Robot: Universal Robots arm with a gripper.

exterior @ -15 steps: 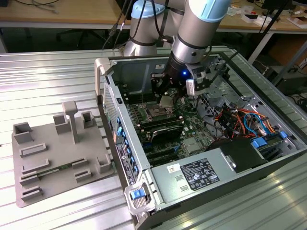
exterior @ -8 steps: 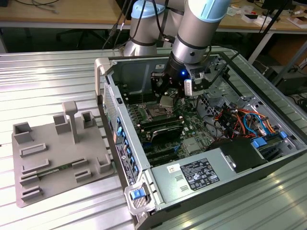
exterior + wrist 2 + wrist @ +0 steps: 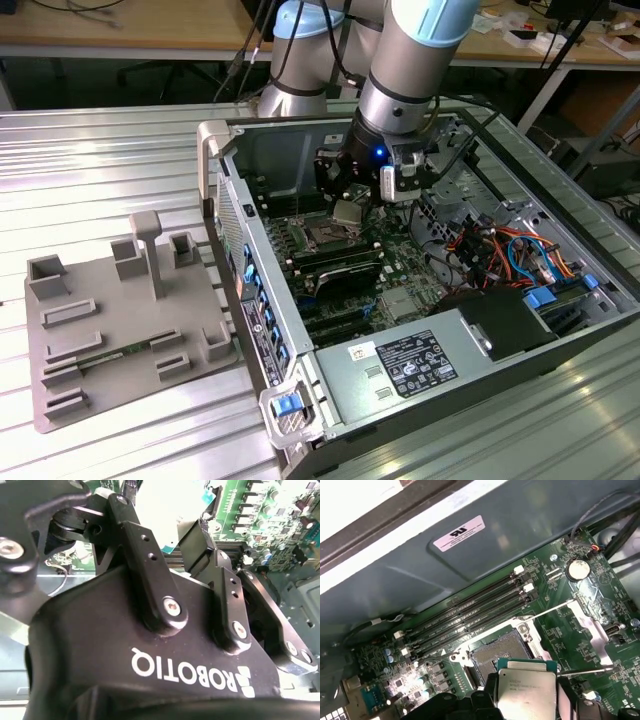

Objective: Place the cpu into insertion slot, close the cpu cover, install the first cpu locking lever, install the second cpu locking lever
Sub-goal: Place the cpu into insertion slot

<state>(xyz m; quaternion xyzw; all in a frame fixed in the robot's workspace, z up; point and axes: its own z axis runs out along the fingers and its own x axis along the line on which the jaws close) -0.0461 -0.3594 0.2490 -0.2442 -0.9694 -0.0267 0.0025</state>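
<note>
Silvery-grey square cpu (image 3: 526, 687) clamped in black gripper (image 3: 351, 208), held above dark square insertion slot (image 3: 496, 654), not seated; silver frame cpu cover (image 3: 592, 626) open.

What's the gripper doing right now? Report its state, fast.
The gripper is closed, holding the cpu close to the insertion slot, not yet in it.

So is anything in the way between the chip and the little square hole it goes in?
Nothing visible is. The gripper holds the cpu close by the insertion slot, whose dark middle lies bare. The cpu cover stands open, off to one side.
</note>
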